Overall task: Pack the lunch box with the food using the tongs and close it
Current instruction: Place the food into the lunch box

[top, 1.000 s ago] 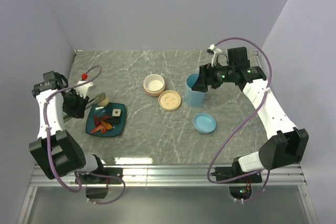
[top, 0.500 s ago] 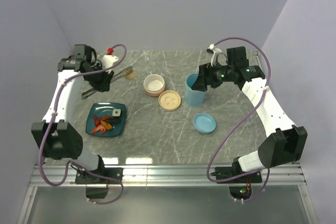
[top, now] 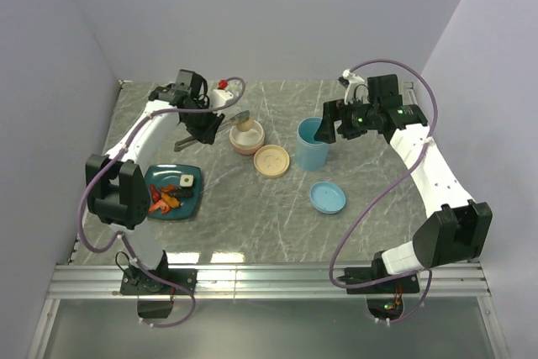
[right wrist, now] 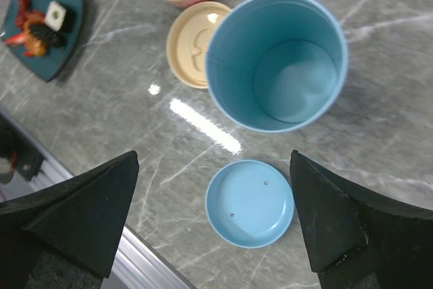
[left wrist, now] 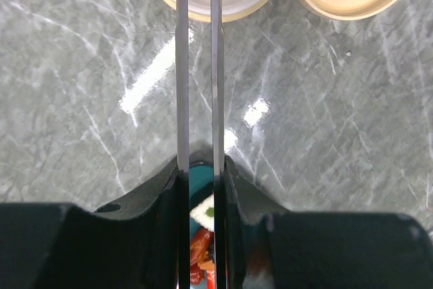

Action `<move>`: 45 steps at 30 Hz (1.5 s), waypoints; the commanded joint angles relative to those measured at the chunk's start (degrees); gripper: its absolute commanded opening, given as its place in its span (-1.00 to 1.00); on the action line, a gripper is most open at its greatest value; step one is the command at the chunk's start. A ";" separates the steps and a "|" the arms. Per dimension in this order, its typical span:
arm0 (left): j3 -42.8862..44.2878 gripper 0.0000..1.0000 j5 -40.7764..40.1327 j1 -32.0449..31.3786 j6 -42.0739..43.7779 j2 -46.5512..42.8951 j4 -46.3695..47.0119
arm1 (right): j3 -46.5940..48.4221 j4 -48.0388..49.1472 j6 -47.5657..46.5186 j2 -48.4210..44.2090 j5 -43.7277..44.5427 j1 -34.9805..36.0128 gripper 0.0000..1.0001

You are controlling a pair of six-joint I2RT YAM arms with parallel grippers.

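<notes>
Tongs (top: 237,118) are sitting clamped in my left hand (top: 204,128) in the overhead view. Their tips are reaching over the pink bowl (top: 247,144). A pale ball (top: 245,124) is showing at the tips, and I cannot tell whether they are gripping it. A roll slice (top: 186,181) and red shrimp pieces (top: 161,200) are lying on the teal plate (top: 189,201), well apart from the bowl. My right hand (top: 330,129) is hovering just beside the blue cup (top: 312,153), with the cream lid (top: 273,160) and blue lid (top: 327,197) lying near it.

From my left wrist, my fingers (left wrist: 155,187) are squeezing the two tong arms close together, and the tips are running off the top edge at the bowl.

From my right wrist, my fingers (right wrist: 88,214) are standing spread wide, grasping nothing. The cup is standing upright and empty on the table (right wrist: 379,133) near the two lids.
</notes>
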 commanded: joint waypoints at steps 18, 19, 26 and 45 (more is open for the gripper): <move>0.14 -0.95 -8.29 -5.20 -2.13 5.84 4.41 | -0.20 2.36 0.02 -4.85 12.52 -1.21 0.99; -0.12 -0.95 -8.99 -5.29 -2.04 5.84 4.50 | -0.20 2.27 0.02 -4.76 12.52 -1.38 0.99; -0.92 -0.77 -10.93 -6.17 -2.31 6.10 4.68 | -0.38 1.57 -0.86 -4.15 11.03 -2.09 1.00; 3.47 -0.12 -9.61 -6.87 -2.75 5.05 0.38 | -0.21 0.77 -1.04 -4.23 9.35 -2.62 0.99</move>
